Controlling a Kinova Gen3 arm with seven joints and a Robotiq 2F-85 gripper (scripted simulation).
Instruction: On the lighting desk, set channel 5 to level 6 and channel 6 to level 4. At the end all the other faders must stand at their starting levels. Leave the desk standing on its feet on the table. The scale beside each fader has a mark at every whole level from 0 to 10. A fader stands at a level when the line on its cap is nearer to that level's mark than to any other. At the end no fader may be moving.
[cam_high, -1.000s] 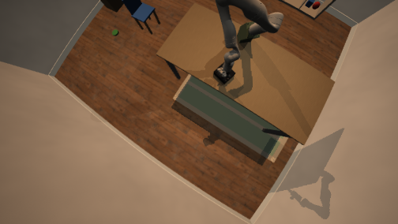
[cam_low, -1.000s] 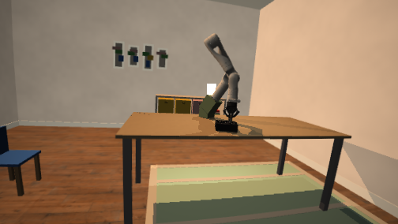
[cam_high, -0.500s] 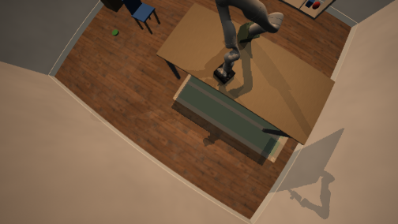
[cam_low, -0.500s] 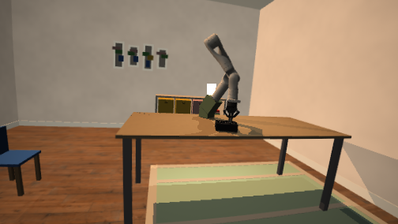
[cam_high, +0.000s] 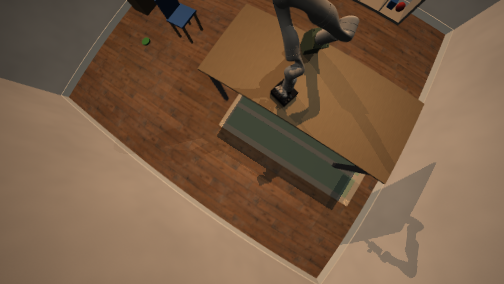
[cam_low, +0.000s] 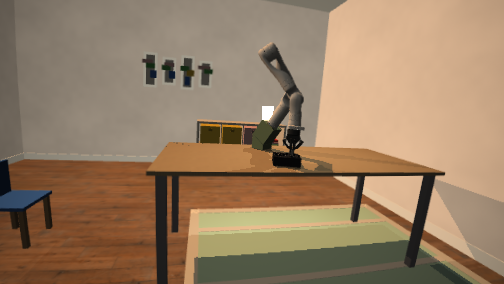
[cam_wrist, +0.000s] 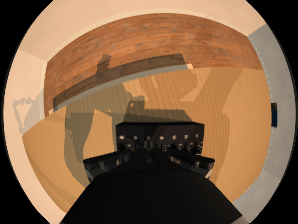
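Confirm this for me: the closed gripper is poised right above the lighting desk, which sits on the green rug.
Not quite. The exterior view shows the lighting desk sitting on the wooden table, not on the green rug beneath it. The rest holds: the closed gripper is poised right above the desk.
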